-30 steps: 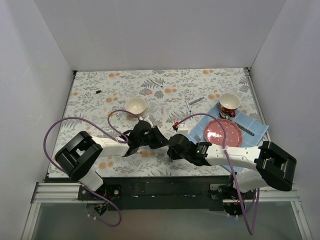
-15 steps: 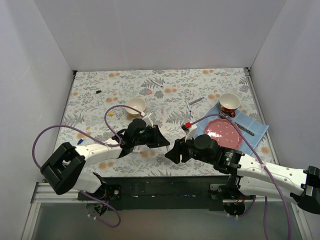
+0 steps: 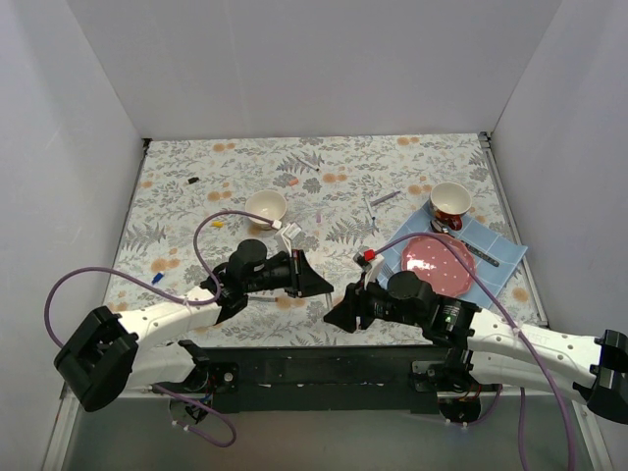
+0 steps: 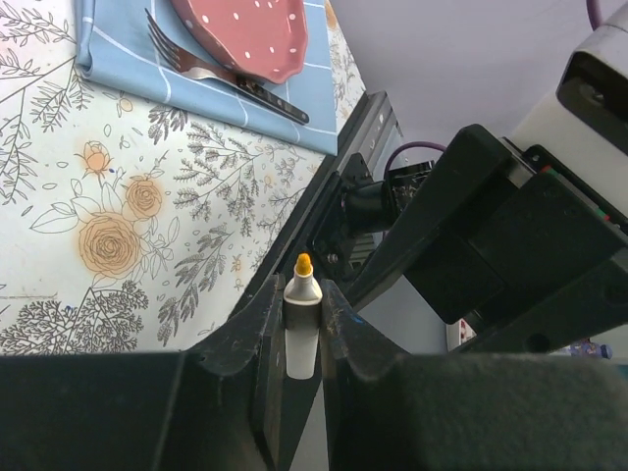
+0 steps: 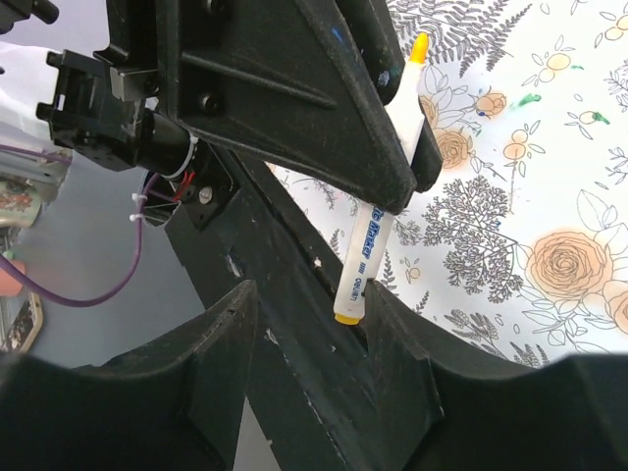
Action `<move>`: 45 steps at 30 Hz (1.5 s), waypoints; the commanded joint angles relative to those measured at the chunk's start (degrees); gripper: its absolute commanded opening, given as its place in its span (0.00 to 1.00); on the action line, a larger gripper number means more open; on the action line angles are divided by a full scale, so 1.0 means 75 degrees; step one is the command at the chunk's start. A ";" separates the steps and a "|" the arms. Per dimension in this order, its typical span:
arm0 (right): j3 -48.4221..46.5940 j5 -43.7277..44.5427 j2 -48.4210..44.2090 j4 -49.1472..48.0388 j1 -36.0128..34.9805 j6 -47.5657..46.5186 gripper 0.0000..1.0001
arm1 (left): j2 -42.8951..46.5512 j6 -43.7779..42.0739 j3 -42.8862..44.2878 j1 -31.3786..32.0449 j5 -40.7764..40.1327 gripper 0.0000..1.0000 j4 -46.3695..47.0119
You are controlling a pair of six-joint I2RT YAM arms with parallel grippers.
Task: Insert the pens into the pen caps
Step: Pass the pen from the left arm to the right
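one pen [image 4: 301, 332], orange-tipped, clamped in left hand [image 4: 302, 294] | right hand [image 5: 312, 290] spread open around its rear end | both over worktop [image 3: 442, 157] near edge

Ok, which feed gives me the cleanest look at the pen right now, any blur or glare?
Right wrist: the pen is sharp, barrel print visible, the floral cloth behind it bright and pale. Left wrist: its orange tip in focus, the left gripper fingers dark and soft. Top external: evenly lit, no glare, pen too small to judge.
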State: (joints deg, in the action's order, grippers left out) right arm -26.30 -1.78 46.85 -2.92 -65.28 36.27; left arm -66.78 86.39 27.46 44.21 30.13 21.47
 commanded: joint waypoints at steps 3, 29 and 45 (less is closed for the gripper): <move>0.0156 -0.0231 0.0034 -0.0911 0.0008 0.0062 0.54 | 0.0537 0.0095 0.0135 0.0059 0.0588 0.00 0.0406; 0.0929 0.0987 -0.0411 -0.1603 0.0008 0.1703 0.50 | 0.0936 0.0856 -0.0158 0.0059 0.0354 0.00 0.1191; 0.1339 0.0296 -0.0024 -0.3478 0.0008 0.1925 0.33 | 0.0878 0.1302 -0.0533 0.0059 -0.0185 0.00 0.1906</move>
State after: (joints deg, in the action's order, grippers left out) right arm -16.99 0.75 45.54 -23.53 -65.34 50.15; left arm -61.43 94.61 23.29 44.38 29.78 32.58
